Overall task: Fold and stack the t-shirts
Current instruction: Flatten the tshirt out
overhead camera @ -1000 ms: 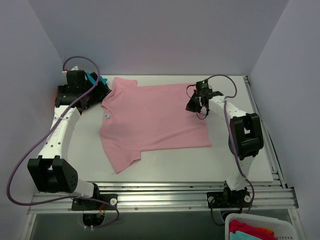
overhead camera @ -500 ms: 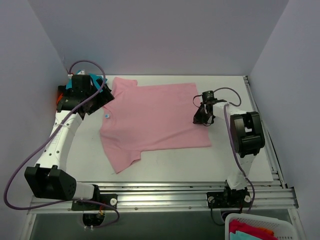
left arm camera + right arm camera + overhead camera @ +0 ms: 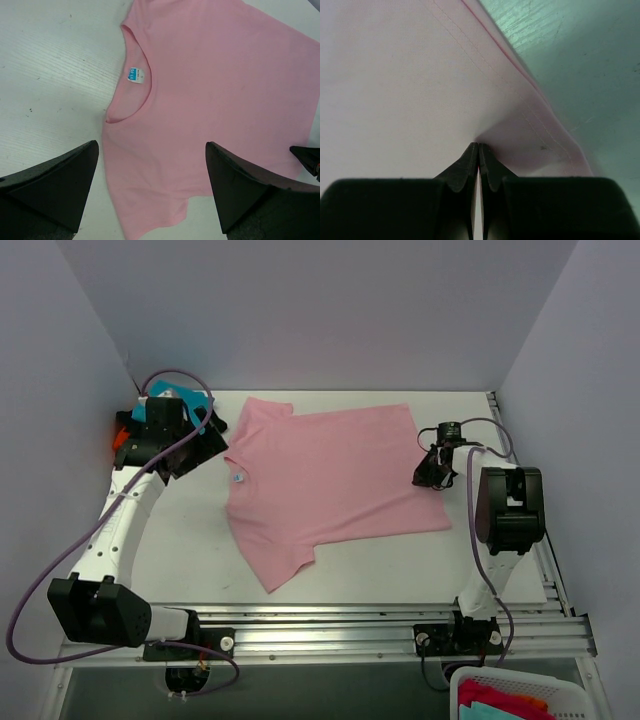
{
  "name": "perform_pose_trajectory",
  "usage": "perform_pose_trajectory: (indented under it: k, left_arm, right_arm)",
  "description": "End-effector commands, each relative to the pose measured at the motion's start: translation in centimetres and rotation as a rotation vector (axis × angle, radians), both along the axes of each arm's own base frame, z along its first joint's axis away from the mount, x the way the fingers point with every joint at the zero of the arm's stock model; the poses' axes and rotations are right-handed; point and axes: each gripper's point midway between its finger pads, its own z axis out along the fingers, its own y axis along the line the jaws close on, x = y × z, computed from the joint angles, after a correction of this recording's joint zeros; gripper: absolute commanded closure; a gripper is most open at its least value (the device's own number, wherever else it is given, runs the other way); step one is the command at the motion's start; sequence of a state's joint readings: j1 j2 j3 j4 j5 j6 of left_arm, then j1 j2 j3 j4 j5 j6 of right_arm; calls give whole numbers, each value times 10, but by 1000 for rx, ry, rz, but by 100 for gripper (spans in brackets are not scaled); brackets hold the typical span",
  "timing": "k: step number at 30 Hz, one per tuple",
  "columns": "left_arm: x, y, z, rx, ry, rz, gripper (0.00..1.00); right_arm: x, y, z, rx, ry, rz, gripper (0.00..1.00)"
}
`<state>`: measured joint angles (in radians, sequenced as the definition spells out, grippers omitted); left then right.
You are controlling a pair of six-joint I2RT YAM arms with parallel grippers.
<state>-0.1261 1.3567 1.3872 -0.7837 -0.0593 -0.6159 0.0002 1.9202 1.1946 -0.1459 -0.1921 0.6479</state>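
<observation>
A light-pink t-shirt [image 3: 330, 480] lies spread flat on the white table, collar to the left and hem to the right. My right gripper [image 3: 430, 472] is shut, pressing on the shirt by the hem, nearer its near right corner. In the right wrist view its closed tips [image 3: 478, 146] press down on the pink cloth [image 3: 395, 75]. My left gripper [image 3: 208, 438] hovers open beside the collar. In the left wrist view its jaws [image 3: 151, 145] stand wide apart above the shoulder and near sleeve of the shirt [image 3: 210, 75], holding nothing.
Teal cloth [image 3: 168, 390] and a bit of orange-red cloth [image 3: 120, 438] show behind the left arm at the back left corner. A white basket [image 3: 520, 695] with teal and red cloth sits below the table's front right. A metal rail [image 3: 330, 625] runs along the front edge.
The right gripper has pulled the pink t-shirt to the right across the table, pressing on it with shut fingers. The left gripper has stayed open and shifted slightly sideways near the collar.
</observation>
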Motion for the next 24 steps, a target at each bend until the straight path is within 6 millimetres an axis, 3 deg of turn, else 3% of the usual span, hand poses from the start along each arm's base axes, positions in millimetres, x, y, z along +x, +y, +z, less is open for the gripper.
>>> perform_pose_trajectory:
  k: [1, 5, 6, 8, 9, 10, 13, 14, 15, 16, 18, 19, 21, 22, 23, 24]
  left_arm:
    - [4, -1, 10, 23, -28, -12, 3]
    - [7, -4, 16, 38, -34, -27, 3]
    - [2, -7, 15, 45, -15, -37, 3]
    - [-7, -9, 17, 51, -1, -38, 3]
    - [-18, -13, 13, 49, 38, -47, 3]
    - [-24, -16, 10, 46, 55, -56, 3]
    - [-60, -28, -8, 61, 150, -104, 3]
    - [-72, -29, -5, 80, 130, -115, 3]
    - [-79, -34, -8, 93, 119, -143, 3]
    - [-95, -41, -25, 103, 148, -176, 5]
    - [-116, -49, -21, 21, 105, -185, 6]
    - [-132, -51, -41, -6, 145, -190, 6]
    - [-153, -60, -39, -123, 92, -209, 6]
    - [-161, -59, -45, -147, 92, -197, 6]
    - [-177, -54, -57, -166, 93, -182, 6]
    - [-183, -51, -63, -181, 96, -165, 6]
  right_arm:
    - [-14, -2, 6, -28, 25, 32, 100]
    - [-8, 7, 21, 22, -23, 44, 100]
    - [-2, 8, 36, 24, -61, 43, 80]
    - [6, 5, 60, 12, -112, 33, 49]
    - [13, 2, 89, -4, -169, 24, 20]
    - [16, -4, 105, -35, -200, 9, 13]
    - [18, -20, 166, -118, -294, -36, 9]
    - [15, -26, 180, -146, -312, -57, 9]
    - [1, -32, 195, -171, -314, -79, 9]
    - [-7, -46, 201, -233, -311, -126, 9]
    - [-34, -59, 215, -284, -313, -188, 10]
    - [-47, -63, 202, -302, -278, -199, 10]
    - [-67, -59, 198, -284, -265, -191, 10]
    - [-76, -55, 189, -267, -248, -181, 10]
    - [-92, -53, 167, -256, -191, -172, 9]
    - [-104, -49, 165, -232, -186, -167, 9]
